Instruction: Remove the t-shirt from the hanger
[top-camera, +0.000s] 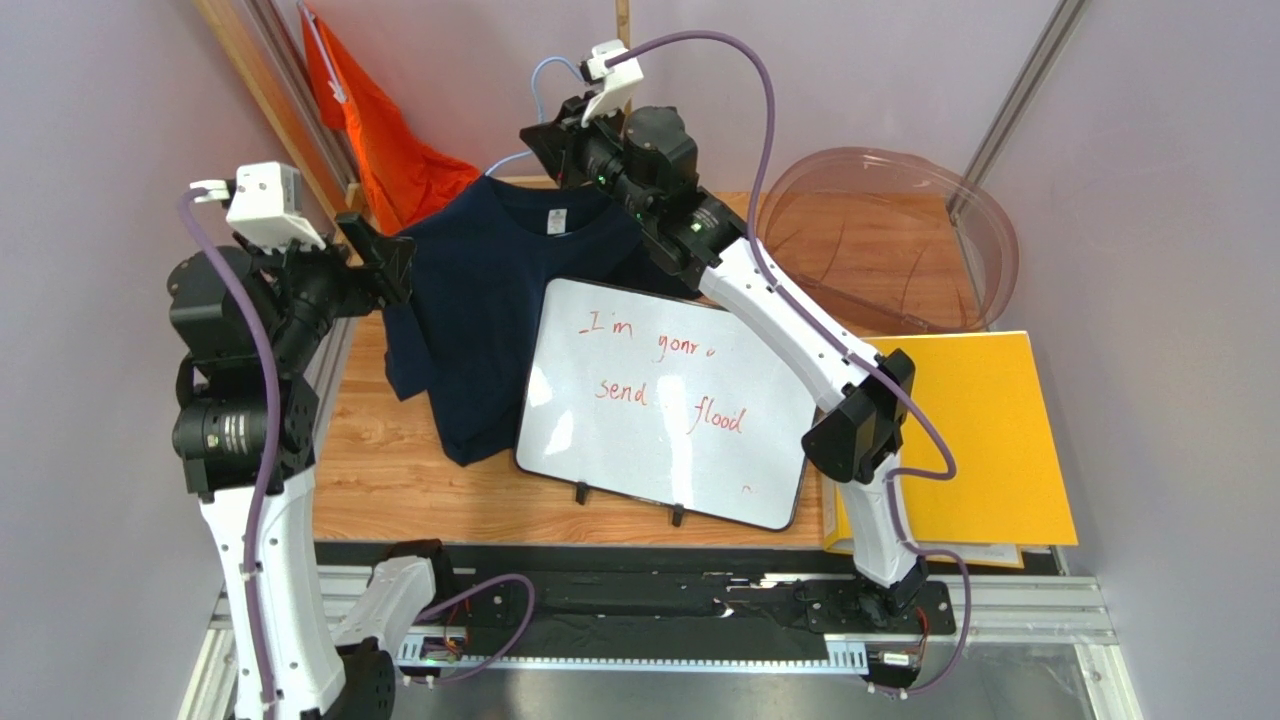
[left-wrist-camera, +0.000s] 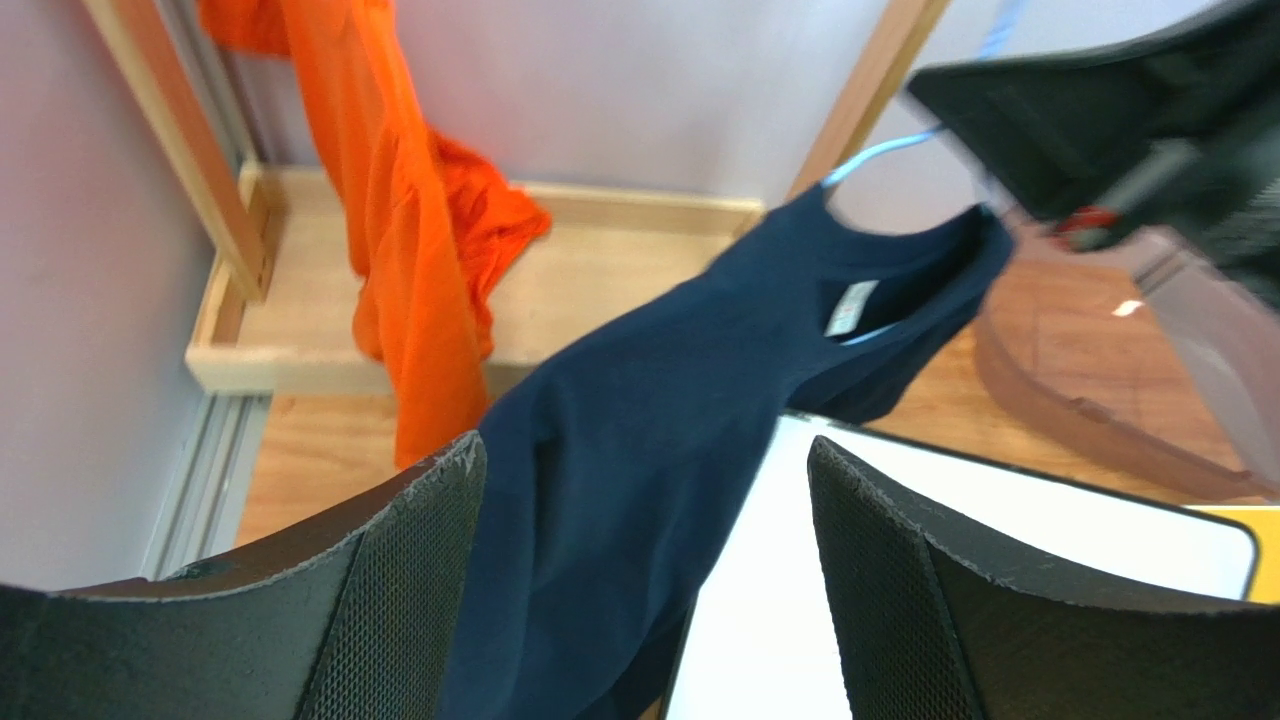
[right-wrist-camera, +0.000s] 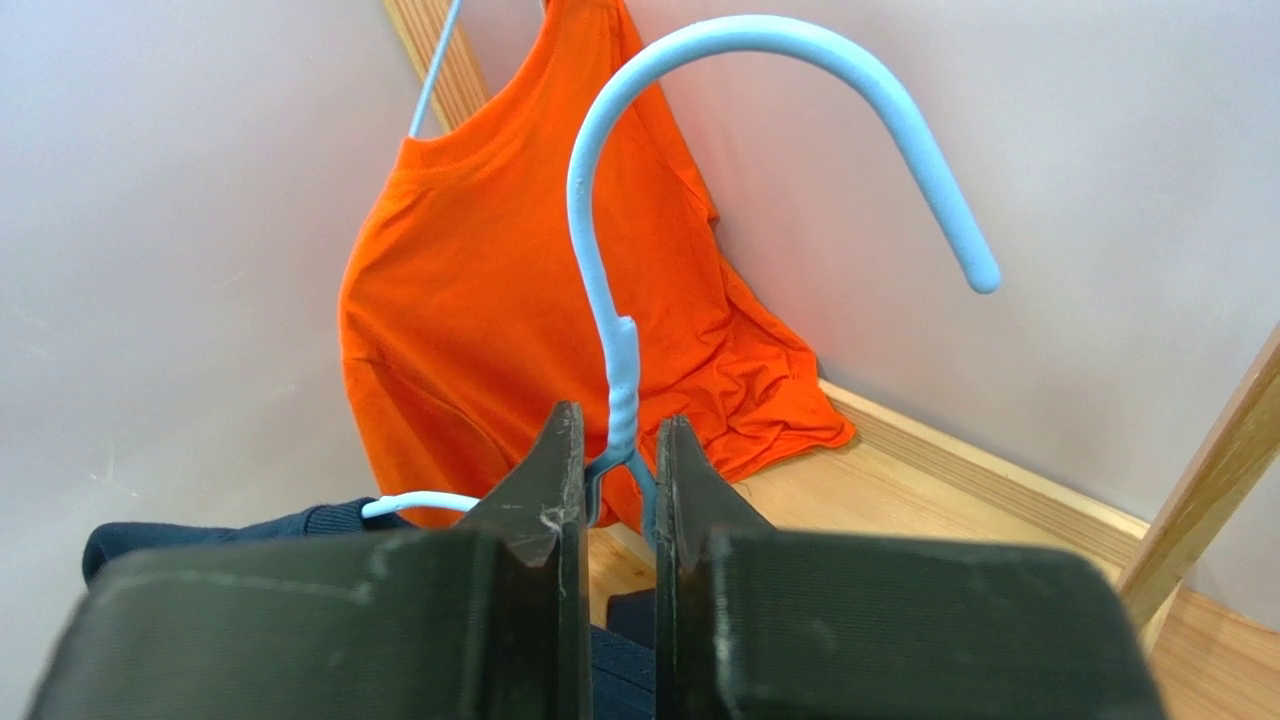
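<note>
— Two arms busy; where's the navy cotton t-shirt (top-camera: 481, 323)?
— Hung over the wooden tabletop (top-camera: 376, 450) on the pale-blue wire hanger (right-wrist-camera: 619, 353). Right pincer (right-wrist-camera: 609, 438) clenched on its neck, left pincer (left-wrist-camera: 643, 458) released. Next, probably: grab a shoulder, pull.

Pale lilac walls (top-camera: 842, 60) enclose a wooden tabletop (top-camera: 391, 465).

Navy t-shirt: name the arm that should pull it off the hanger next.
Left. The left claw is open beside the navy t-shirt; the right claw is shut on the hanger, holding it up.
</note>
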